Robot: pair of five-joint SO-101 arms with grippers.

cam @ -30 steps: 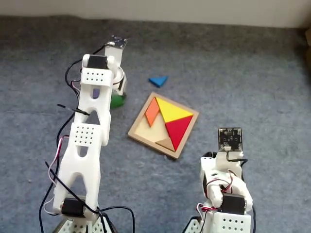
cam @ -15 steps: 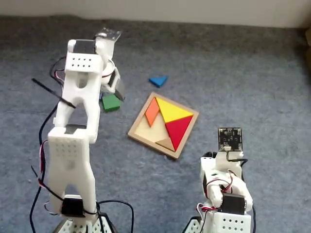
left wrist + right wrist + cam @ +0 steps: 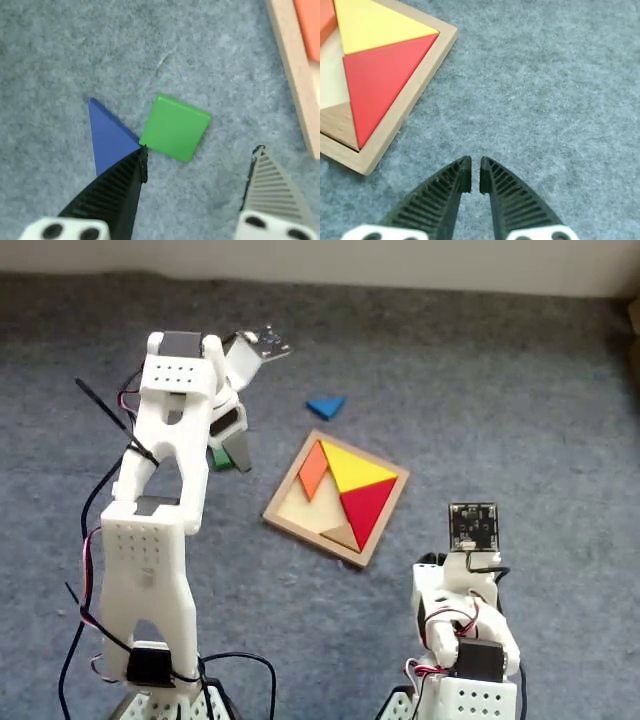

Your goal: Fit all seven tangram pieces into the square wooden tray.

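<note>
Left gripper (image 3: pixel 200 150) spread by the green square (image 3: pixel 175 127) (mostly hidden in the high view); right gripper (image 3: pixel 471 175) pressed almost together.

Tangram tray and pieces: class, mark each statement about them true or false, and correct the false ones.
1. The green square lies inside the wooden tray. False: it lies on the carpet, outside the tray.
2. The red triangle sits in the tray, against the yellow triangle. True.
3. The right gripper holds a blue piece. False: it is shut on nothing, above the carpet.
4. The left gripper is open. True.
</note>
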